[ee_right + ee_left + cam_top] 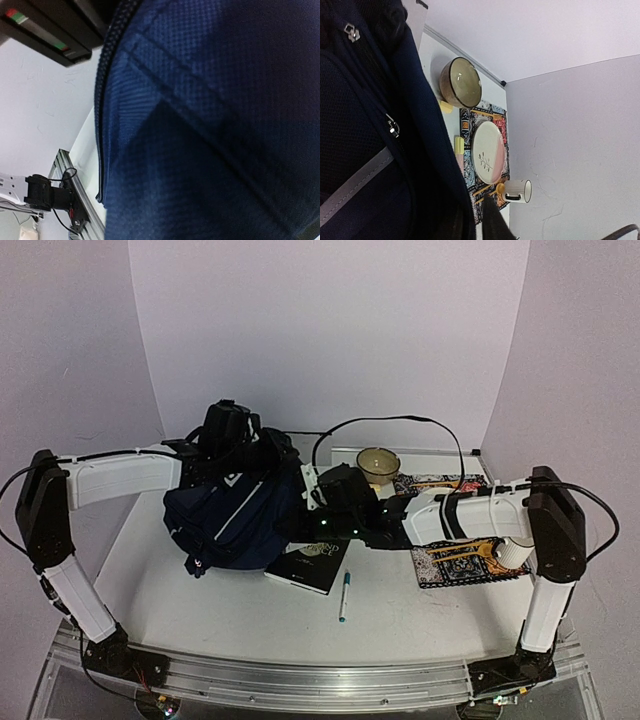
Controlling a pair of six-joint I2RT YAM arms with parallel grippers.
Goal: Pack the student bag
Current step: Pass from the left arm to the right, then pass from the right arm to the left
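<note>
Your student bag (235, 515) lies slumped at centre-left of the table (200, 610), the left gripper (232, 445) at its far top edge and the right gripper (312, 508) against its right flank. Fabric crowds both wrist views, so I cannot tell how wide either stands or whether it has cloth. Hazard: pull on an unsure pinch and the bag may slide onto the book (308, 565) and pen (344, 597), or its mouth may sag closed.

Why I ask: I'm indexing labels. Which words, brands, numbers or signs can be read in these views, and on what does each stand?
No text can be read in any view.
black book: pale lettering on the cover, too small to read.
student bag: small white mark near its lower end, too blurred to read.
</note>
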